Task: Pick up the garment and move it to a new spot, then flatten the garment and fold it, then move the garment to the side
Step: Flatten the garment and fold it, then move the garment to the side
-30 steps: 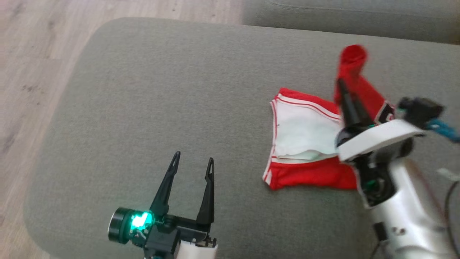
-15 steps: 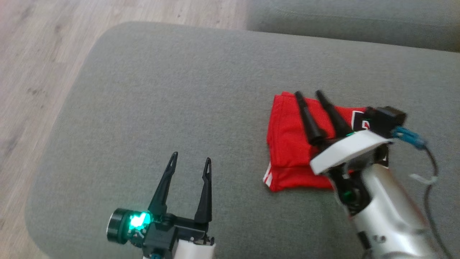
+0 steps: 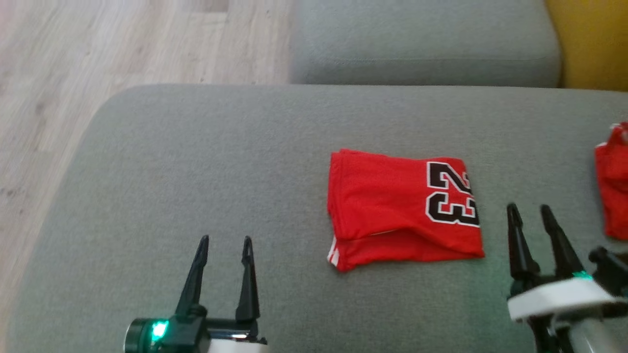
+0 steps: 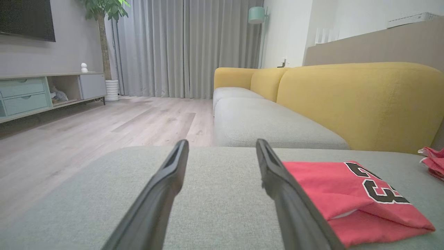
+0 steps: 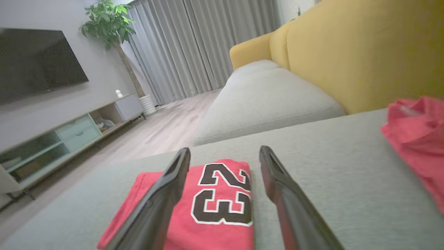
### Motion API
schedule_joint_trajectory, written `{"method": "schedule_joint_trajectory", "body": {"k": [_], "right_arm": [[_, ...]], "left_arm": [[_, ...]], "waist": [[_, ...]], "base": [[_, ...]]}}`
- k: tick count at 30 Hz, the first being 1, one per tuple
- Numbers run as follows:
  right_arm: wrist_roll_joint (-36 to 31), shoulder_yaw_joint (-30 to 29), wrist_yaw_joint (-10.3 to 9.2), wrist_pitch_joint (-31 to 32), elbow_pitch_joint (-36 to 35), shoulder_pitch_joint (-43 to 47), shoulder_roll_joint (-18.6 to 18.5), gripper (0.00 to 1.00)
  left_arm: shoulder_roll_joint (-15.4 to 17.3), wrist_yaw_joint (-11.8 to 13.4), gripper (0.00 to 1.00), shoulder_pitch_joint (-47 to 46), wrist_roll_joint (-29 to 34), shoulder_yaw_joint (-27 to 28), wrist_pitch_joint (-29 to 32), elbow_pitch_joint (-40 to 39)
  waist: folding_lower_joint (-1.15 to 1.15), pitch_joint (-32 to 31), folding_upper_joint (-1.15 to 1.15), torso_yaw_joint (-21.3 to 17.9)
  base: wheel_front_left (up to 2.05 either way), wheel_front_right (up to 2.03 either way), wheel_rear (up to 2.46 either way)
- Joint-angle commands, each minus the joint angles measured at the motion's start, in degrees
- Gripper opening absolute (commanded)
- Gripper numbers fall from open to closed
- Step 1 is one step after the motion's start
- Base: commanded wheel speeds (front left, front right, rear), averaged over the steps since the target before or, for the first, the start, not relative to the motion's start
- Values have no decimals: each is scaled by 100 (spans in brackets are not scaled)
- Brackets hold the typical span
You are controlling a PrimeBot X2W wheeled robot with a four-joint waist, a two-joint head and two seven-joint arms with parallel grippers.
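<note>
- Lying folded into a compact red rectangle, the garment [image 3: 402,208] rests flat on the grey cushion [image 3: 196,171], right of centre in the head view. The number 23 [image 3: 451,198] faces up near its right edge, and a white-striped hem [image 3: 333,255] peeks out at the near left corner.
- Right tool [image 3: 529,208]: jaws spread wide, nothing between them. It is just beside the garment's right edge, not touching. Its wrist view looks along the jaws onto the number.
- Left tool [image 3: 225,239]: jaws also wide, empty, well apart to the garment's left, low over the cushion.
- Second red cloth [image 3: 613,181]: bunched at the cushion's far right, apart from the garment.
- Judgement: the fold looks complete. The step in hand is the right tool backing away from the garment.
- Next move calls for a pinch through all layers at one edge, or both tools at opposite edges, lifting level. The loose near flap may fall open otherwise.
</note>
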Motion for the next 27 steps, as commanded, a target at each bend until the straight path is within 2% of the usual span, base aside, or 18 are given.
{"method": "schedule_joint_trajectory", "body": {"k": [1,4,9,13,27], "right_arm": [[-208,57,39,-75,-272,-78,-28,100],[-802,-90,39,-77,-502,310,124,100],[-1365,-214,39,-78,-739,633,332,100],[-1447,-295,39,-78,-770,691,453,100],[-1583,-370,39,-78,-734,711,477,100]], "left_arm": [[-62,-18,100,-137,-6,243,-29,-151],[-64,-48,100,-61,91,319,-29,-43],[-68,-97,100,44,155,408,-29,39],[-70,-130,100,78,174,449,-29,81],[-72,-105,100,80,102,424,-29,157]], "waist": [[1,-82,0,-86],[1,-130,0,-140],[1,-167,0,-204],[1,-183,0,-237],[1,-175,0,-200]], "base": [[0,0,0],[0,0,0],[0,0,0],[0,0,0],[0,0,0]]}}
